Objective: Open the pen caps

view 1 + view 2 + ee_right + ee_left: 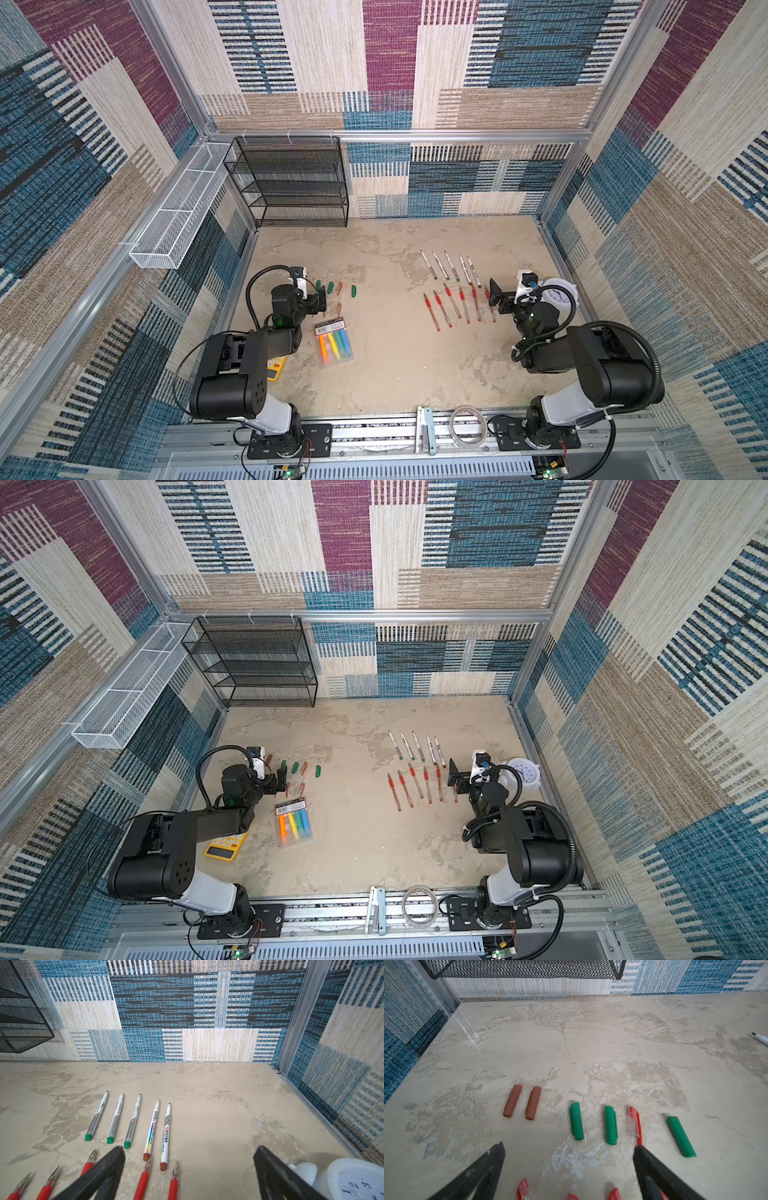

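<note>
Pen caps (576,1121) off, loose near left pincer (569,1147) — pens (115,1119) bare

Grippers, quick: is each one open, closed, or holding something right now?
Left black parallel gripper: open, holding nothing.
Right black parallel gripper: open, holding nothing.

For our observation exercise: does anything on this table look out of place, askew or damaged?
Only small things. One red cap lies in the row of green caps, and the end green cap is tilted against the others. The pens lie in tidy rows; nothing looks spilled or broken.
</note>
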You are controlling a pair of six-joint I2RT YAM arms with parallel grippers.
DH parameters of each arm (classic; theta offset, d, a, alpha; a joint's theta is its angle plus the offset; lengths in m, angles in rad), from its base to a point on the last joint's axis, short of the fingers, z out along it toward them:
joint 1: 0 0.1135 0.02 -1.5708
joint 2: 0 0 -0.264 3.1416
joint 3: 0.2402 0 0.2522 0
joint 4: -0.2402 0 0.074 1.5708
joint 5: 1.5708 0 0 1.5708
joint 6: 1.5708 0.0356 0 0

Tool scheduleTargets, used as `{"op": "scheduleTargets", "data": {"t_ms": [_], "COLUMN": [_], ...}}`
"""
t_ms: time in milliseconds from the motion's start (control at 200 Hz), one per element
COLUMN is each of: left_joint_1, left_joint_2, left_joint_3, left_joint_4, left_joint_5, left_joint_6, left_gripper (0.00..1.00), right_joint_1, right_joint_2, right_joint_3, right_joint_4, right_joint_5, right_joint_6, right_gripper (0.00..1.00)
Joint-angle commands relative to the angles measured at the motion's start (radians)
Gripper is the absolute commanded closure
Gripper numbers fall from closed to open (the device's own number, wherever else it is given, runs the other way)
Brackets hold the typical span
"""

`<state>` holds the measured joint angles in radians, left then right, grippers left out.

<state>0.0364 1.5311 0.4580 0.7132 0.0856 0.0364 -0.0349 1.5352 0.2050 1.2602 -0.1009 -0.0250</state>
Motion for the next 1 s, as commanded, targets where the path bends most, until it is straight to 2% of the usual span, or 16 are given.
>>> {"op": "scheduleTargets", "data": {"t_ms": [0, 230, 406, 546, 656, 997], "left_joint_1": [0.000, -0.001, -0.001, -0.001, -0.002, -0.002], "left_joint_2": [-0.001, -0.003, -0.003, -0.002, -0.002, -0.003], "left_joint_3": [0.005, 0.003, 0.004, 0.005, 0.005, 0.005], "left_joint_4": [0.006, 0.008, 0.006, 0.006, 0.005, 0.005], "left_joint_5": [-0.003, -0.004, -0.004, -0.004, -0.004, -0.004], "left_joint_6": [-0.012, -0.012, -0.012, -0.012, -0.012, -0.013], "left_gripper": [0.00, 0.00, 0.00, 0.00, 0.00, 0.00], "right_joint_1": [0.000, 0.000, -0.001, -0.001, -0.001, -0.001], "right_joint_2": [0.000, -0.005, -0.021, -0.015, -0.001, -0.003], "right_joint_3": [0.005, -0.014, -0.168, -0.104, 0.013, 0.001], "right_joint_4": [0.020, 0.048, 0.324, 0.210, 0.007, 0.030], "right_joint_5": [0.011, 0.016, 0.064, -0.017, 0.020, 0.033], "right_joint_6": [0.016, 0.017, 0.034, 0.003, 0.017, 0.020], "right_gripper": [0.00, 0.00, 0.00, 0.00, 0.00, 0.00]}}
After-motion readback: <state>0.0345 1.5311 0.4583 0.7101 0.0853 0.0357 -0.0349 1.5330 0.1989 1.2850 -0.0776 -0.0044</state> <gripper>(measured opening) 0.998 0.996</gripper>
